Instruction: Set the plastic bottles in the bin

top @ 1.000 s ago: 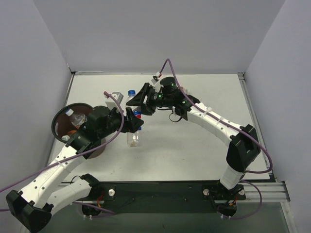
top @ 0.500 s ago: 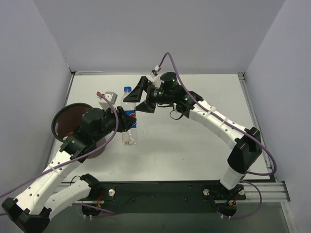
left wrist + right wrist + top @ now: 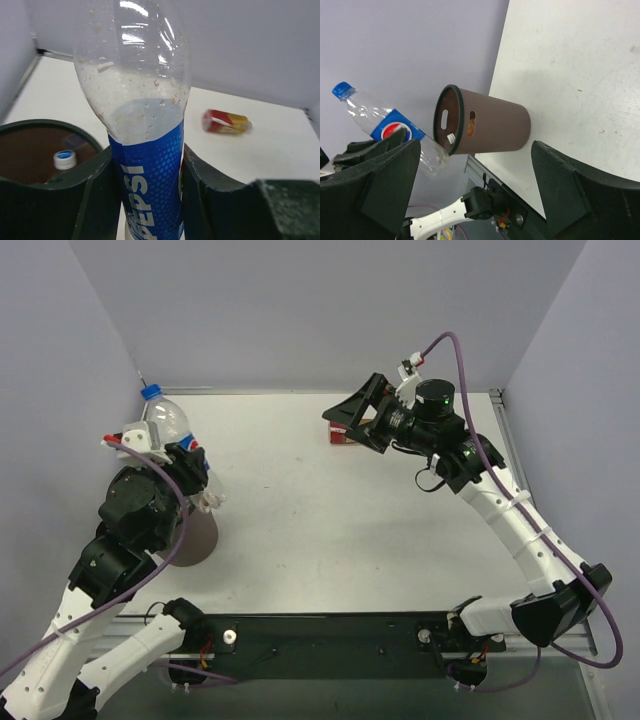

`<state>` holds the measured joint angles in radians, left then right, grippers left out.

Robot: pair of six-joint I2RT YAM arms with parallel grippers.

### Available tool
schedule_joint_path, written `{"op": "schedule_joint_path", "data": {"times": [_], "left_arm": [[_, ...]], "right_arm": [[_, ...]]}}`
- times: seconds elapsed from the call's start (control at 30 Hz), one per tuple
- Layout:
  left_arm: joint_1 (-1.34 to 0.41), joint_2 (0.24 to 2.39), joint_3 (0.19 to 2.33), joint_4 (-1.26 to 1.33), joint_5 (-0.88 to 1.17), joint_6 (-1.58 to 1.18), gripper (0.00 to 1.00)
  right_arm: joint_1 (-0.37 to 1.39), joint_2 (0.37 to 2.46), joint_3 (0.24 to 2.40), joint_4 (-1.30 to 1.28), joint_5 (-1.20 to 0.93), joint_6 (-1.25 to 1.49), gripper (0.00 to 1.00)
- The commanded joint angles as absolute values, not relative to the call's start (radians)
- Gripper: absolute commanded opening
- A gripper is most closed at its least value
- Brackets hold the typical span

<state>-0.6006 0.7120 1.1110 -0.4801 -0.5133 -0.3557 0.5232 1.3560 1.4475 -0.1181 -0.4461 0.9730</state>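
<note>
My left hand [image 3: 190, 475] is closed on the Pepsi bottle [image 3: 145, 125], one finger pressed to each side of the blue label. I hold it roughly upright, blue cap [image 3: 150, 392] on top, above the left edge of the table [image 3: 350, 530]. It is clear and looks empty, with specks on the inside.

The bin [image 3: 485, 122] stands on the table directly under that hand, against the left wall. From the right wrist view the bottle's base sits level with the bin's black rim, just outside the mouth. The left wrist view shows the brown inside down to the left of the bottle, with a white-capped bottle [image 3: 65, 160] lying in it.

My right hand [image 3: 345, 415] hangs over the far middle of the table, fingers spread wide and holding nothing. The red-and-yellow can [image 3: 226, 121] lies on its side on the table just beneath that hand, well apart from the bin.
</note>
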Motion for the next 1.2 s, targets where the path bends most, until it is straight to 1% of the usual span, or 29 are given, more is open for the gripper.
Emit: {"op": "schedule_joint_path", "data": {"times": [0.0, 0.07, 0.1, 0.2, 0.33, 0.43, 0.5, 0.53, 0.6, 0.63, 0.67, 0.73, 0.77, 0.83, 0.93, 1.07, 1.13, 1.17], "left_arm": [[-0.598, 0.709, 1.117, -0.496, -0.943, -0.241, 0.14], [-0.598, 0.712, 1.086, -0.483, -1.014, -0.227, 0.14], [-0.598, 0.715, 1.074, -0.460, -1.094, -0.218, 0.14], [-0.598, 0.732, 1.022, -0.388, -1.243, -0.196, 0.14], [-0.594, 0.770, 0.977, -0.276, -1.299, -0.130, 0.14], [-0.581, 0.801, 0.965, -0.296, -1.293, -0.144, 0.14], [-0.571, 0.808, 0.962, -0.330, -1.254, -0.175, 0.17], [-0.568, 0.808, 0.959, -0.347, -1.238, -0.190, 0.25], [-0.561, 0.810, 0.957, -0.390, -1.197, -0.225, 0.32], [-0.557, 0.810, 0.957, -0.397, -1.189, -0.230, 0.38], [-0.557, 0.810, 0.956, -0.411, -1.180, -0.232, 0.55], [-0.555, 0.805, 0.953, -0.414, -1.167, -0.235, 0.70], [-0.554, 0.804, 0.954, -0.417, -1.166, -0.235, 0.80], [-0.552, 0.792, 0.959, -0.417, -1.154, -0.226, 0.85], [-0.551, 0.782, 0.977, -0.426, -1.140, -0.215, 0.90], [-0.549, 0.779, 1.006, -0.436, -1.123, -0.195, 0.91], [-0.549, 0.778, 1.023, -0.446, -1.083, -0.195, 0.92], [-0.549, 0.776, 1.032, -0.463, -1.066, -0.199, 0.92]], "right_arm": [[0.529, 1.315, 1.388, -0.163, -0.419, 0.902, 0.86], [0.525, 1.301, 1.362, -0.167, -0.419, 0.890, 0.86], [0.525, 1.287, 1.352, -0.169, -0.416, 0.884, 0.86], [0.523, 1.267, 1.310, -0.170, -0.408, 0.876, 0.86], [0.523, 1.261, 1.284, -0.169, -0.413, 0.870, 0.86], [0.523, 1.252, 1.272, -0.176, -0.411, 0.853, 0.86], [0.525, 1.258, 1.276, -0.192, -0.416, 0.842, 0.86], [0.523, 1.258, 1.276, -0.196, -0.416, 0.838, 0.86], [0.525, 1.259, 1.270, -0.206, -0.411, 0.833, 0.86], [0.525, 1.259, 1.269, -0.207, -0.411, 0.831, 0.86], [0.525, 1.259, 1.267, -0.209, -0.411, 0.830, 0.86], [0.525, 1.261, 1.267, -0.210, -0.411, 0.827, 0.87], [0.523, 1.261, 1.267, -0.210, -0.410, 0.825, 0.87], [0.523, 1.267, 1.273, -0.213, -0.410, 0.819, 0.87], [0.525, 1.282, 1.292, -0.227, -0.400, 0.810, 0.87], [0.525, 1.308, 1.305, -0.253, -0.371, 0.792, 0.87], [0.525, 1.321, 1.318, -0.265, -0.348, 0.772, 0.87], [0.522, 1.345, 1.340, -0.291, -0.309, 0.762, 0.87]]}}
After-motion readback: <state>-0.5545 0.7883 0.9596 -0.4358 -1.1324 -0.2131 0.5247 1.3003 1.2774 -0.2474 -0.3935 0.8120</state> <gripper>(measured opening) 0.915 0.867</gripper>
